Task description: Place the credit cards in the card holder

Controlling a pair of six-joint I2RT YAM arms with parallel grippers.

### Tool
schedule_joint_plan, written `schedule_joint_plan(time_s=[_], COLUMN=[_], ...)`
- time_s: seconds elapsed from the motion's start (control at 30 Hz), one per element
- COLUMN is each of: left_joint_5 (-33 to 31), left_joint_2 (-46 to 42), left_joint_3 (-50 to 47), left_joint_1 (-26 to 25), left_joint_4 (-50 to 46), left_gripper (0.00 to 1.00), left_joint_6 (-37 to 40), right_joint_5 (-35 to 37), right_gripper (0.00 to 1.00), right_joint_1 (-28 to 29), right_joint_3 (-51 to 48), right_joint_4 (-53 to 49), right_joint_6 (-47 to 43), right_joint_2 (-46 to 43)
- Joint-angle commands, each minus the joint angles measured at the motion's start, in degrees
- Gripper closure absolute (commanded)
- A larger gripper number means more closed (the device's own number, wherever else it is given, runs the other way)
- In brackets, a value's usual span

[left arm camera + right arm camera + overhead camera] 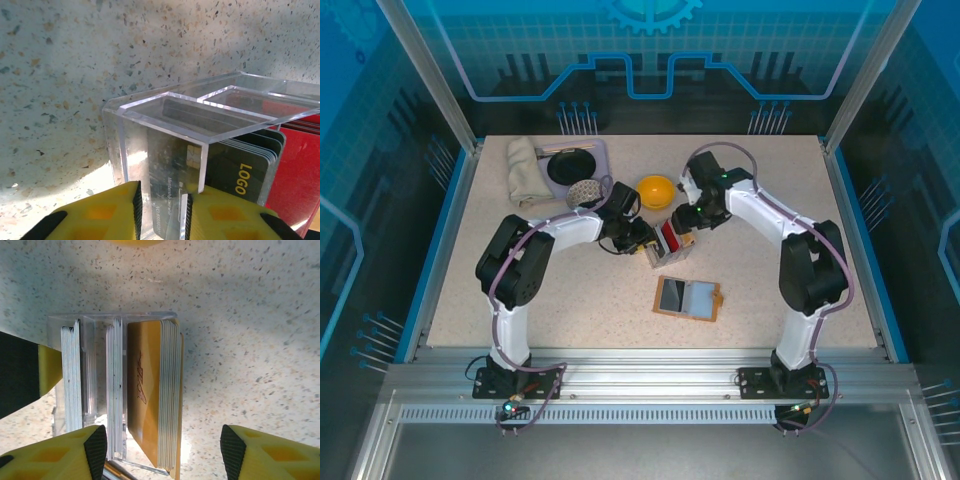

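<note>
The credit cards stand on edge in a clear acrylic stand (pixel 665 246) at mid-table. A dark card (pixel 170 165) sits in its end slot, with a black "LOGO" card (pixel 245 175) and red cards (pixel 297 170) behind. My left gripper (pixel 162 215) is at that end, jaws narrowed around the dark card, with a slim gap at the left pad (pixel 137 207). My right gripper (pixel 164 452) is open wide over the gold card stack (pixel 147 390) at the stand's other end (pixel 100 317). The card holder (pixel 688 298) lies open nearer the arms, apart from both grippers (pixel 642 240) (pixel 682 235).
An orange bowl (pixel 656 190) sits just behind the stand. A tape roll (pixel 583 192), a purple tray with a black pan (pixel 575 165) and a folded cloth (pixel 525 170) are at the back left. Bare tabletop lies right of the stand (pixel 250 340).
</note>
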Motion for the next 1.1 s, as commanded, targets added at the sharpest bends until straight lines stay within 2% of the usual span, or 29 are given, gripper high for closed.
schedule_joint_plan(time_s=[0.0, 0.17, 0.53, 0.63, 0.87, 1.07], left_joint_5=[0.01, -0.03, 0.14, 0.1, -0.08, -0.08], left_joint_2=[1.81, 1.45, 1.27, 1.27, 1.01, 1.01], left_joint_3=[0.11, -0.77, -0.76, -0.83, -1.02, -0.95], left_joint_1=[0.33, 0.33, 0.27, 0.22, 0.26, 0.28], left_joint_4=[-2.04, -1.74, -2.04, -2.05, -2.45, -2.43], left_gripper=[0.73, 0.74, 0.74, 0.75, 0.75, 0.75], left_joint_6=[1.01, 1.2, 1.99, 2.08, 2.44, 2.48], right_joint_5=[9.71, 13.64, 11.79, 13.38, 17.77, 17.27], right_gripper=[0.38, 0.43, 0.41, 0.41, 0.43, 0.5], right_joint_1=[2.45, 4.18, 4.29, 4.47, 4.6, 4.73], right_joint_3=[2.96, 5.19, 7.78, 8.4, 8.4, 8.51], right_joint_4=[-3.0, -4.44, -5.88, -6.43, -6.21, -6.34], right_joint_6=[-3.44, -4.58, -4.81, -4.64, -4.55, -4.76], right_joint_2=[1.37, 4.01, 8.99, 10.12, 8.07, 6.41])
